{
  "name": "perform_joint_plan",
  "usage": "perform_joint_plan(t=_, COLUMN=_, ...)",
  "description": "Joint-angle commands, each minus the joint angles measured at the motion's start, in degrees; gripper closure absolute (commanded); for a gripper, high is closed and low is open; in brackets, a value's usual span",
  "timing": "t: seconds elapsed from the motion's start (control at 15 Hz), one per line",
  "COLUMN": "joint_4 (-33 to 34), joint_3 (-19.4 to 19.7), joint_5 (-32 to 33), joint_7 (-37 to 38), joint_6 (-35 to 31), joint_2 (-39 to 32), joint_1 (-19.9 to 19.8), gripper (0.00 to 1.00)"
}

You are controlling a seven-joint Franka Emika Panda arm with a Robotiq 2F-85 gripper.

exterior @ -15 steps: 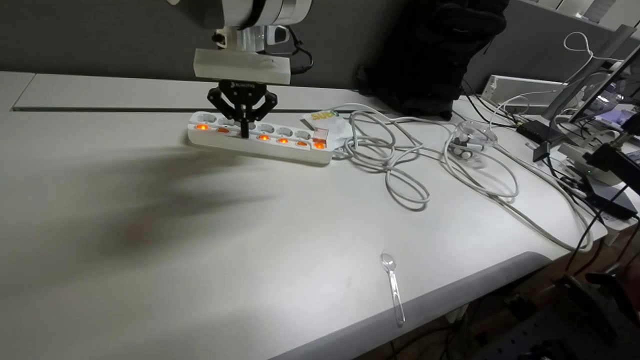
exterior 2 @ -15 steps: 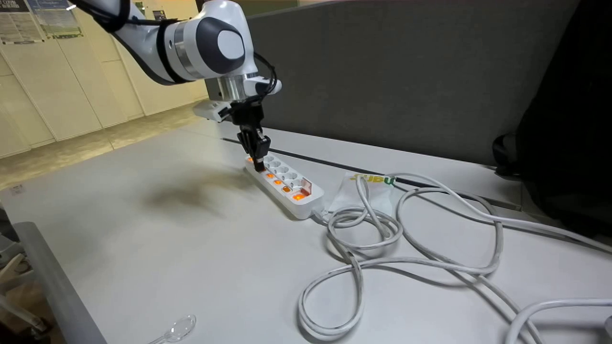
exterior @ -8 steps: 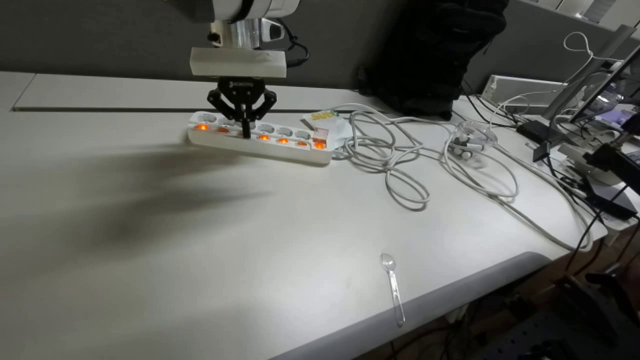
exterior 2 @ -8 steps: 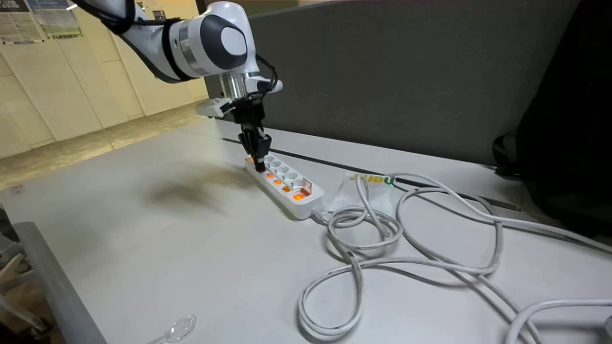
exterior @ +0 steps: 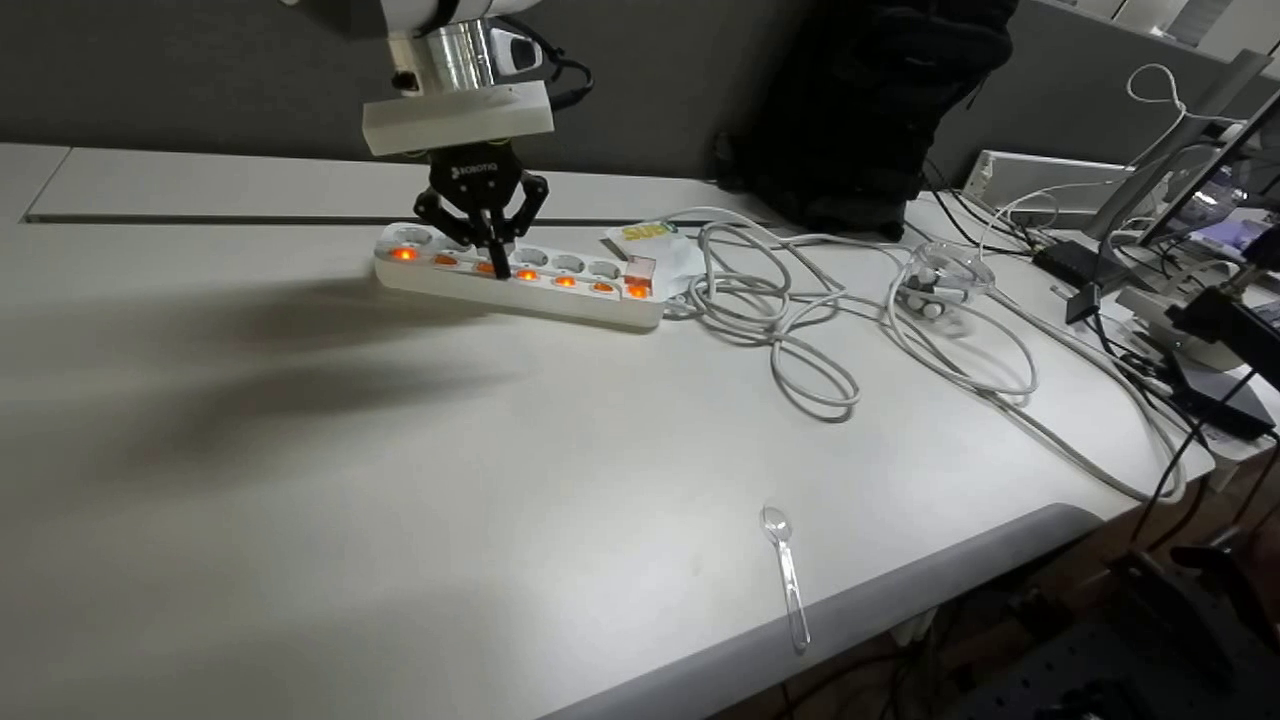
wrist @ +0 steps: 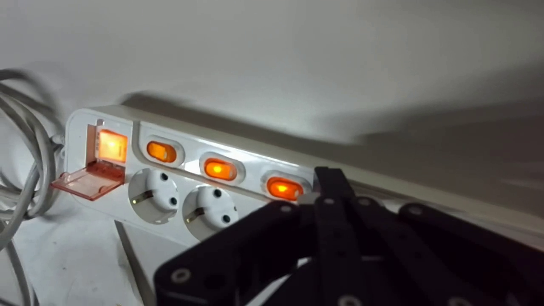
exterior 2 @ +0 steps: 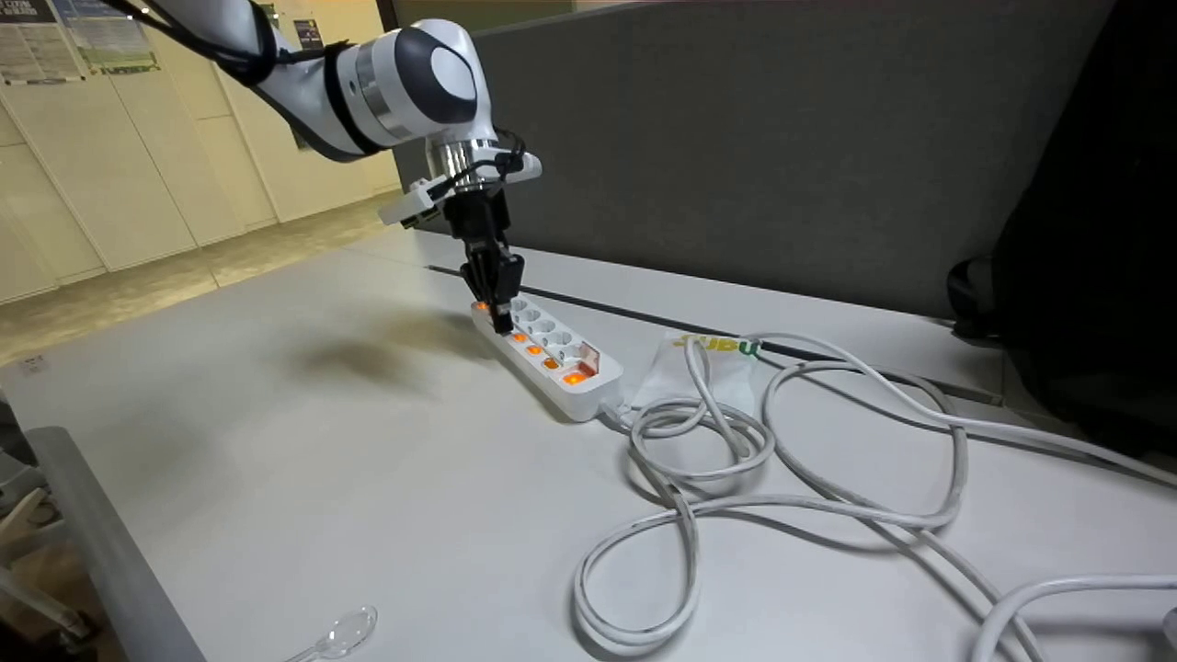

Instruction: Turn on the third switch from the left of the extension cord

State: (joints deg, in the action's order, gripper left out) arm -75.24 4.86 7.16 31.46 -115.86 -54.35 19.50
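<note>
Lying nearest on the bench [exterior: 420, 560] in an exterior view, a clear plastic spoon [exterior: 789, 580] runs its handle onto the grey edging [exterior: 900, 597]. Farther back, white cable [exterior 2: 772, 500] loops beside the extension cord [exterior: 555, 300] with its row of orange switches [exterior: 527, 274], several glowing. There the jaws stand together, tips down, just beside the third switch from the left [exterior: 484, 267]; whether they touch it, I cannot tell. Behind and to the right, a black backpack [exterior: 860, 110] stands before a grey partition [exterior: 250, 80].
</note>
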Motion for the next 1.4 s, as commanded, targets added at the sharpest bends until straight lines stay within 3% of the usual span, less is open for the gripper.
perform_joint_plan(t=0.0, joint_4=3.52, joint_3=-0.75, joint_5=-0.35, joint_7=1.04, joint_6=-0.15, joint_2=-2.34, joint_1=-0.16, gripper=1.00)
perform_joint_plan(t=0.67, joint_4=-7.02, joint_3=-3.84, joint_5=-6.92, joint_7=-2.33, joint_6=-11.92, joint_2=7.42, joint_1=-2.89, gripper=1.00)
perform_joint_plan(t=1.33, joint_4=-11.80, joint_3=-2.92, joint_5=-7.93, joint_7=-2.74, joint_6=-15.09, joint_2=8.43, joint_1=-3.94, gripper=1.00)
